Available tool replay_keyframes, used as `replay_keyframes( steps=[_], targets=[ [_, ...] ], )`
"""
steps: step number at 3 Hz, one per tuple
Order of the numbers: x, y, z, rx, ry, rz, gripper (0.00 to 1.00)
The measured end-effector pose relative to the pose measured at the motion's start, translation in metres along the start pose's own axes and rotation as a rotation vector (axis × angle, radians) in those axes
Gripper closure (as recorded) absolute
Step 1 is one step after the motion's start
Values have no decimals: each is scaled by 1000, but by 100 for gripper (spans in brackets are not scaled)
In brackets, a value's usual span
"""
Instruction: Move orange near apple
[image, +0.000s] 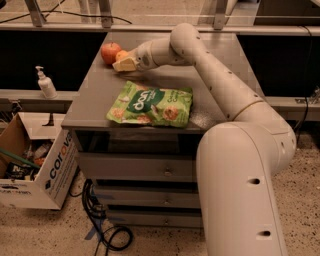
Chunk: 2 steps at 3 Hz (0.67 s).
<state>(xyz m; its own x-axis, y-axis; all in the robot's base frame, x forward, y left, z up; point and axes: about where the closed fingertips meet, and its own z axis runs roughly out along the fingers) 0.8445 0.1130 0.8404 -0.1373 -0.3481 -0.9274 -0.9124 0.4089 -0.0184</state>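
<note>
The red apple (110, 52) sits at the far left of the grey table top (215, 50). The small orange (121, 54) is right beside it on its right, touching or nearly touching it, and only its top shows. My gripper (123, 62) reaches in from the right and is opening at the orange, low over the table. Its cream fingers (126, 65) cover the orange's lower part. The white arm runs back to the right across the table.
A green snack bag (152, 104) lies flat near the table's front edge. Drawers (165, 172) are below the top. A cardboard box (37, 170) stands on the floor at left, black cables (107, 232) lie by the base, and a pump bottle (45, 84) stands on the left ledge.
</note>
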Motion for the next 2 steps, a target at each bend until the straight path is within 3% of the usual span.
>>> replay_keyframes(
  steps=[1,2],
  targets=[
    [0,-2,-1,6,-5,-2,0],
    [1,-4,-4,12,-7,-1,0]
  ],
)
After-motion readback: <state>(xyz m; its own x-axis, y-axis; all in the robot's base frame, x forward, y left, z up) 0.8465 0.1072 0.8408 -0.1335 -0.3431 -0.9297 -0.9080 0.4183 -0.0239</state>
